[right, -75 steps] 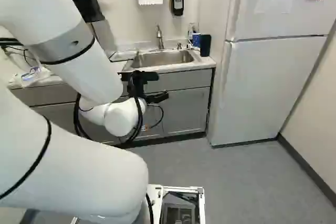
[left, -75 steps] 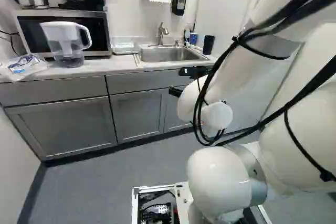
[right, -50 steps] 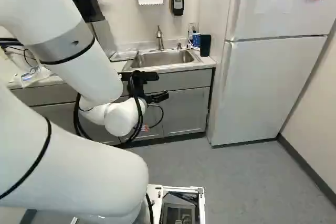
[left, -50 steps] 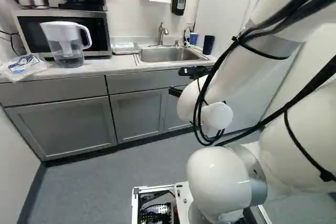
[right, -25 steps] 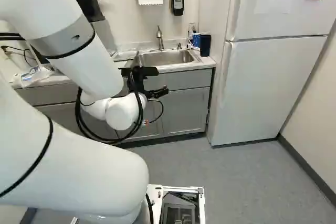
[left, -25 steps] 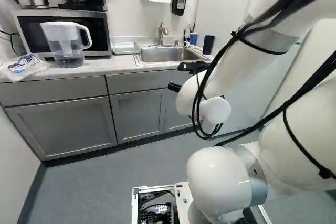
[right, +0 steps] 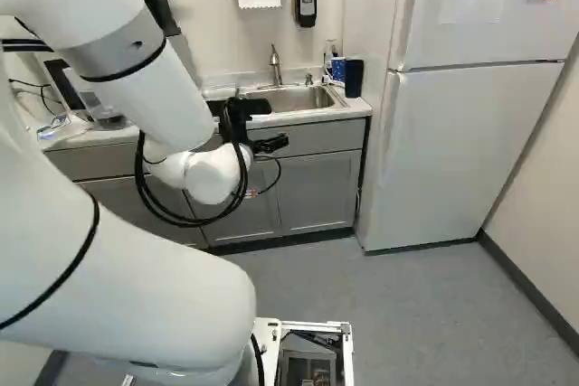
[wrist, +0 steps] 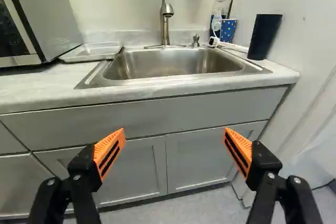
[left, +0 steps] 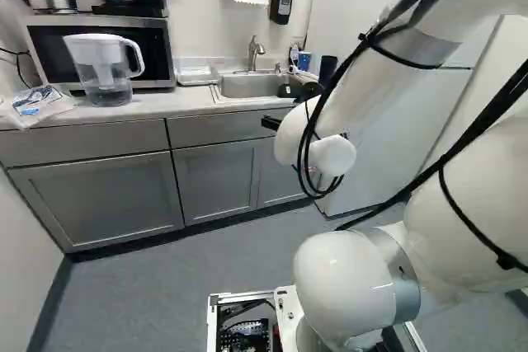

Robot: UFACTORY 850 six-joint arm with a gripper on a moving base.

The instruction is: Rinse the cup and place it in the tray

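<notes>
And there the gripper (wrist: 175,132) was, wide open, nothing in its grasp, low before the counter (wrist: 47,88)! The dark cup (wrist: 264,36), likely the target, stood beside the sink (wrist: 173,62). The reach called for height over the counter's edge, then care: patterned cup (wrist: 228,30) near, fridge (right: 479,142) close. Across the sink, the tray (wrist: 90,57) waited by the microwave (wrist: 50,17).

Microwave (wrist: 50,11) cut off in wrist view; fridge (right: 479,142) cropped above; inside of blue cup (wrist: 228,31) indiscernible.
</notes>
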